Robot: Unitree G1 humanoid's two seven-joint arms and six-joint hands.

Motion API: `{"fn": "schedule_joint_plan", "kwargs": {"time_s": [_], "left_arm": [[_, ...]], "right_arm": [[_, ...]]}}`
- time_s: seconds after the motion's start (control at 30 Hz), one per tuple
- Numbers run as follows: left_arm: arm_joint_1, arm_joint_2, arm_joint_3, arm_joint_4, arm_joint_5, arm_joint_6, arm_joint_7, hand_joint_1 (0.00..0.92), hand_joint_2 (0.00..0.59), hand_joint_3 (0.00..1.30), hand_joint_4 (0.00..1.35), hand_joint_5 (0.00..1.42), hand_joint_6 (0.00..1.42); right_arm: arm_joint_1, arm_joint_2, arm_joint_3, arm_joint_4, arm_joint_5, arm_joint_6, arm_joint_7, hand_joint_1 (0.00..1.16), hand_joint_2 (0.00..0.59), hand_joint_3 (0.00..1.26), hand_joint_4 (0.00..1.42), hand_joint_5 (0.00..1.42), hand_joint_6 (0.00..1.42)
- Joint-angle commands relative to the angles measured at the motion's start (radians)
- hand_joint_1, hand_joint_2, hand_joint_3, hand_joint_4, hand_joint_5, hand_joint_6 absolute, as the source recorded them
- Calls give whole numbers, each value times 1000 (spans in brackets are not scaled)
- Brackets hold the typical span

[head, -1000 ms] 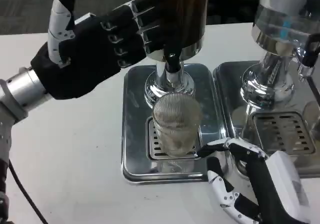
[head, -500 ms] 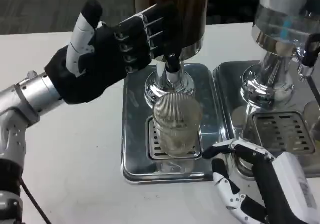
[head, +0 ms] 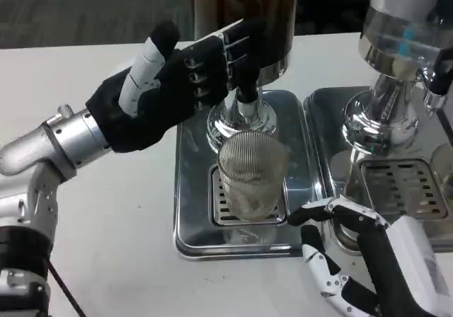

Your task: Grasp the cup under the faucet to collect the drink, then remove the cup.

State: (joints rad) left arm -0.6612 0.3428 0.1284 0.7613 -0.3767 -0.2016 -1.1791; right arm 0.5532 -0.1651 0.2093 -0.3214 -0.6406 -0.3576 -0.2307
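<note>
A ribbed clear cup stands upright on the drain grate of the left steel tray, directly below the black faucet of the dark drink dispenser. It is empty. My left hand hovers with fingers spread, fingertips reaching the dispenser body above the faucet. My right hand lies low at the front right, fingers apart, its fingertips just right of the cup's base, holding nothing.
A second dispenser on its own steel tray stands to the right, close behind my right hand. White table spreads to the left and front.
My left hand has swung right and down toward the dispenser, its thumb dropping fully into view. The right hand has slipped slightly lower and right. The cup stays put.
</note>
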Motion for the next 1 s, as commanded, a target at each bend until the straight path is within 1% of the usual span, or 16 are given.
{"fn": "schedule_joint_plan", "kwargs": {"time_s": [0.03, 0.17, 0.4, 0.63, 0.8, 1.0], "left_arm": [[-15, 1, -32, 19, 55, -48, 7, 0, 112, 55, 0, 18, 0], [-18, 13, -55, 29, 95, -109, 16, 0, 112, 56, 0, 19, 0], [-17, 25, -86, 44, 139, -190, 34, 0, 113, 57, 0, 20, 0], [-11, 44, -136, 51, 219, -330, 93, 0, 113, 57, 0, 20, 0], [-11, 51, -153, 66, 236, -369, 115, 0, 113, 57, 0, 20, 0], [-2, 69, -187, 64, 269, -438, 153, 0, 113, 57, 0, 20, 0]], "right_arm": [[4, 7, 3, 4, 13, 3, -6, 489, 511, 590, 456, 420, 271], [-6, 9, 5, 16, 15, -1, -8, 488, 511, 590, 461, 434, 271], [-20, 10, 4, 31, 18, -4, -12, 488, 511, 590, 465, 446, 271], [-19, 10, 4, 35, 22, -6, -13, 488, 511, 590, 465, 449, 271], [-25, 5, 1, 36, 28, -10, -11, 488, 511, 590, 465, 452, 271], [-27, -1, -2, 27, 34, -7, -3, 488, 511, 590, 465, 453, 279]]}}
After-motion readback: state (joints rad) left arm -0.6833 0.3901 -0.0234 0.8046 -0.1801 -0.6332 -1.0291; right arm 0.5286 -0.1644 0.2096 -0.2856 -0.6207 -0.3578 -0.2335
